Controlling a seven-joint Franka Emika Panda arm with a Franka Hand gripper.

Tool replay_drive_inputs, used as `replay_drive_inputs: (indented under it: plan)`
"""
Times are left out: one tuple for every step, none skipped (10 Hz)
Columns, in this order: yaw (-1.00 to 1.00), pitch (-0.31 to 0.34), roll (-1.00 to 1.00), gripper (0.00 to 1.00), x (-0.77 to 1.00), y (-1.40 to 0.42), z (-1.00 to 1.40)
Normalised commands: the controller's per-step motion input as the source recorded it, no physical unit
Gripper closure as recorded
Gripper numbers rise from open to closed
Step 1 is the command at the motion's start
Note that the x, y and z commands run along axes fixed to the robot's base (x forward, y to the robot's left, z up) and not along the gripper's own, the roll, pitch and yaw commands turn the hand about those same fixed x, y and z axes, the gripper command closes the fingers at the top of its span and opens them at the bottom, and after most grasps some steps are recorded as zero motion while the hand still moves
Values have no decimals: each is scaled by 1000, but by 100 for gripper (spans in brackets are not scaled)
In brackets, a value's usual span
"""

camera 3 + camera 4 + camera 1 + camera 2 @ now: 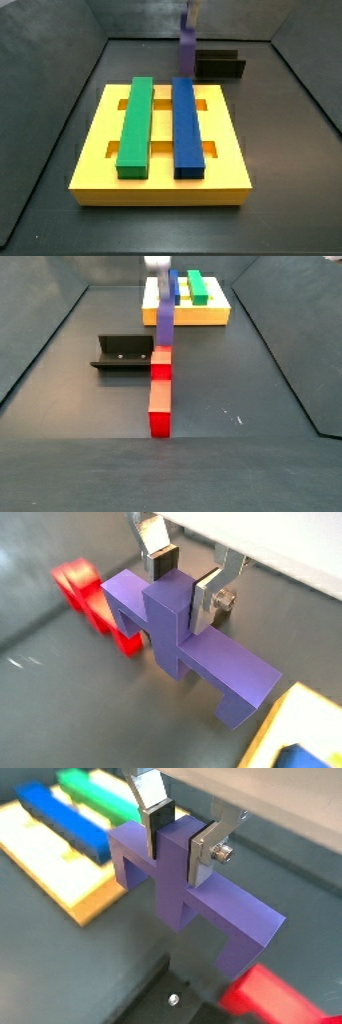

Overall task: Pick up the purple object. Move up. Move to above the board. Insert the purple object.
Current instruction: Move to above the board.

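The purple object is a blocky bridge piece, and my gripper is shut on its raised central stem, with the silver fingers flat against both sides. Both wrist views show this grip, the stem filling the gap between the pads. In a side view the purple object hangs beneath the gripper, between the red block and the board. It is clear of the floor. The yellow board carries a green bar and a blue bar.
A long red block lies on the floor just in front of the purple object. The dark fixture stands beside it, also seen behind the board. Grey walls enclose the floor on all sides.
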Motion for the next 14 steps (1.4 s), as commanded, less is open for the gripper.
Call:
replay_drive_inputs:
  plan:
    - [-6,11,-20,100,-29,-15,1400]
    - [-7,16,-30,100,5,-15,1400]
    - [-7,79,-39,100,46,-8,971]
    - [-10,97,-44,100,44,-10,638]
    - [-7,83,-48,100,39,-3,270]
    - [1000,15,-3,100,-346,-1400,305]
    - [1000,12,10,100,-358,-1400,288]
    - [1000,8,16,100,-367,-1400,287]
    - [1000,10,8,100,-375,-1400,275]
    - [1000,12,12,100,-358,-1400,290]
    - [1000,12,20,100,-346,-1400,319]
    - [1000,17,18,100,-147,-669,162]
    - [1000,27,19,100,-29,-237,75]
    - [1000,30,20,100,-14,-156,60]
